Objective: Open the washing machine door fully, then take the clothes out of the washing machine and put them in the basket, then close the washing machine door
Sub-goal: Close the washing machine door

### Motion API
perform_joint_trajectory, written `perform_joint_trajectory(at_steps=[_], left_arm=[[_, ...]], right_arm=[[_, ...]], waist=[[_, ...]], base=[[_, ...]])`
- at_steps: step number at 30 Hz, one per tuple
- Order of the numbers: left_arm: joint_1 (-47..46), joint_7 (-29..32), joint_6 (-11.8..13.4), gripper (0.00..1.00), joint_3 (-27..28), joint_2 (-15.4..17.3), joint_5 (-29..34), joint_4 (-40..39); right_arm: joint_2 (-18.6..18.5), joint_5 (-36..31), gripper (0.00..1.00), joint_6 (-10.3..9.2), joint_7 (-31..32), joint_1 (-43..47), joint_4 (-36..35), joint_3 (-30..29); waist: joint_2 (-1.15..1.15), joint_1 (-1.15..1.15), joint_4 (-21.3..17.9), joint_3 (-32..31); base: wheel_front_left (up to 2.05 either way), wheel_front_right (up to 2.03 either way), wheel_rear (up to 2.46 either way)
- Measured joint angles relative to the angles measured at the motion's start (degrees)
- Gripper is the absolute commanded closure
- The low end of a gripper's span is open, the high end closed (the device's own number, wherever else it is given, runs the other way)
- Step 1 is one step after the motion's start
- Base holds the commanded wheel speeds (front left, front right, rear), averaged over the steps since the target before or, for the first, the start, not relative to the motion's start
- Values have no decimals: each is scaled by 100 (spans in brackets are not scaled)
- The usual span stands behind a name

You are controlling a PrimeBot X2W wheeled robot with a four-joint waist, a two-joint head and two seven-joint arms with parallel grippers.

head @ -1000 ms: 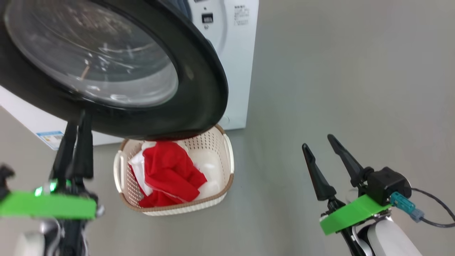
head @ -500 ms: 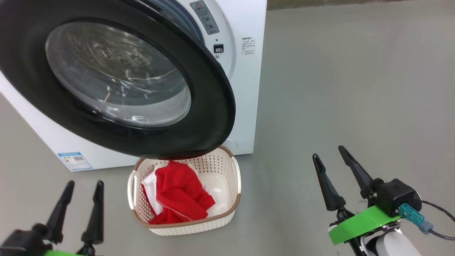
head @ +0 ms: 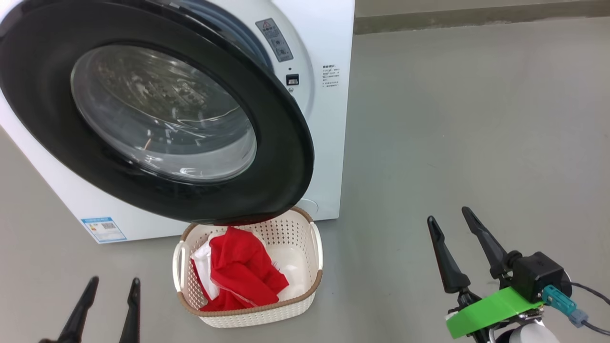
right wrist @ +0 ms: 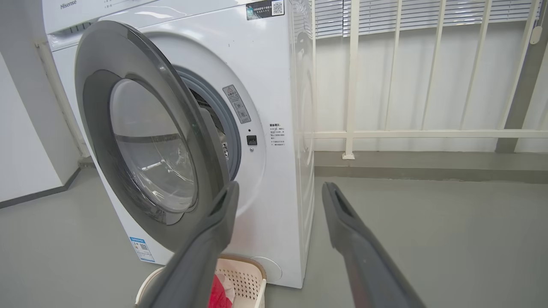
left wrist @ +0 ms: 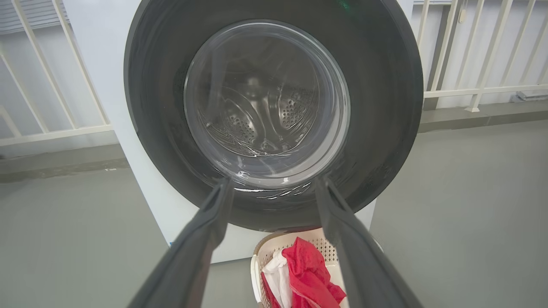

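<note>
Still-ajar glossy black-rimmed door (head: 286, 157)

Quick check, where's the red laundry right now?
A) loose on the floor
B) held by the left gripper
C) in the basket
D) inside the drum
C. The clothes lie in the basket on the floor in front of the washing machine; the left gripper and right gripper are both open with nothing between their fingers.
</note>
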Motion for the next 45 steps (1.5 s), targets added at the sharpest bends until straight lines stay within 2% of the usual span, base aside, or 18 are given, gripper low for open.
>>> perform_joint_trajectory(at_steps=[6, 21, 22, 23, 24, 25, 26, 35, 45], left_arm=[[90, 0, -53, 0, 133, -169, 122, 144], [88, 1, -155, 0, 190, -319, 348, 286], [86, 0, -179, 0, 190, -327, 349, 288], [85, 1, -197, 0, 187, -335, 350, 291], [82, 0, -197, 0, 186, -348, 353, 304], [81, 1, -197, 0, 178, -358, 364, 319], [76, 1, -197, 0, 177, -370, 372, 330], [-10, 1, -202, 0, 70, -483, 387, 386], [-247, 1, -203, 0, -67, -509, 397, 360]], right_arm=[[19, 0, 0, 1, 0, 25, 1, -23], [41, -45, 0, 0, 0, 42, 2, -121], [42, -45, 24, 0, 0, 42, 3, -119], [43, -45, 54, 0, 0, 42, 4, -118], [44, -46, 69, 1, 0, 42, 8, -118], [44, -49, 94, 1, 0, 42, 23, -114], [43, -73, 100, 0, 0, 42, 44, -109], [40, -193, 100, 0, 0, -105, 536, 387], [33, 78, 100, 1, 0, -1207, 1194, 1049]], waist=[[0, 0, -17, -76], [0, 0, 81, -47], [0, 0, 92, -44], [0, 0, 104, -41], [0, 0, 116, -39], [0, 0, 129, -36], [0, 0, 144, -32], [0, 0, 349, 57], [0, 0, 742, 240]], base=[[0, 0, 0], [0, 0, 0], [0, 0, 0], [0, 0, 0], [0, 0, 0], [0, 0, 0], [0, 0, 0], [0, 0, 0], [0, 0, 0]])
